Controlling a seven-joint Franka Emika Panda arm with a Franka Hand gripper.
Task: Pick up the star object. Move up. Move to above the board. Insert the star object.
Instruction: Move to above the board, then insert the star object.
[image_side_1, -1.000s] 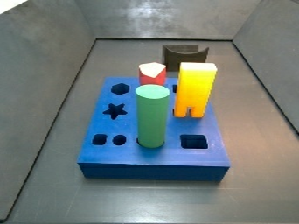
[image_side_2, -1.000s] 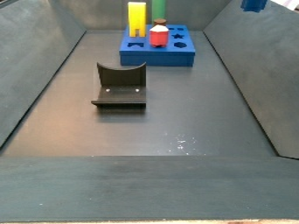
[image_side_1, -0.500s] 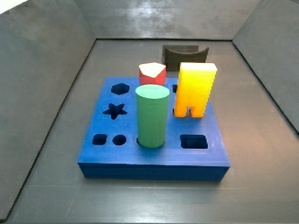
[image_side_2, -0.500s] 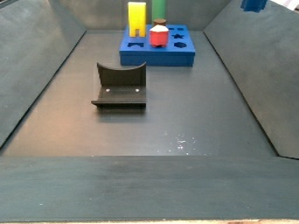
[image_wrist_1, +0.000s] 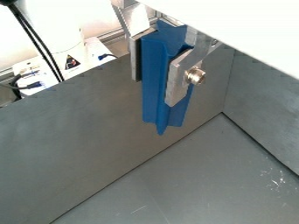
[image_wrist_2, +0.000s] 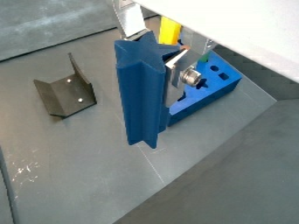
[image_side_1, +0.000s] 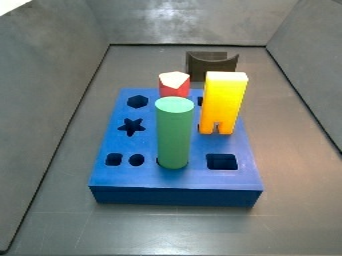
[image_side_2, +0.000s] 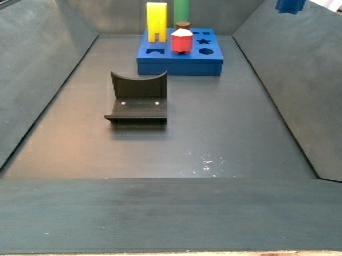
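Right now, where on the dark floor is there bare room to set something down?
Bare: the dark floor in front of the dark brown arch-shaped block. Crowded: the flat blue board, bearing the green cylinder and yellow rectangular block. The end effector holds the dark blue star prism aloft.

A side view looks down steeply and from close on the board, which fills the middle of its picture, with the dark brown arch-shaped block behind it at the far wall. A side view looks from the opposite end, higher and much farther off, along the dark floor: the arch-shaped block is nearer, the board small at the far end. Both wrist views look down past the gripper, clamped on the star object; a wrist view shares the board and the arch-shaped block.
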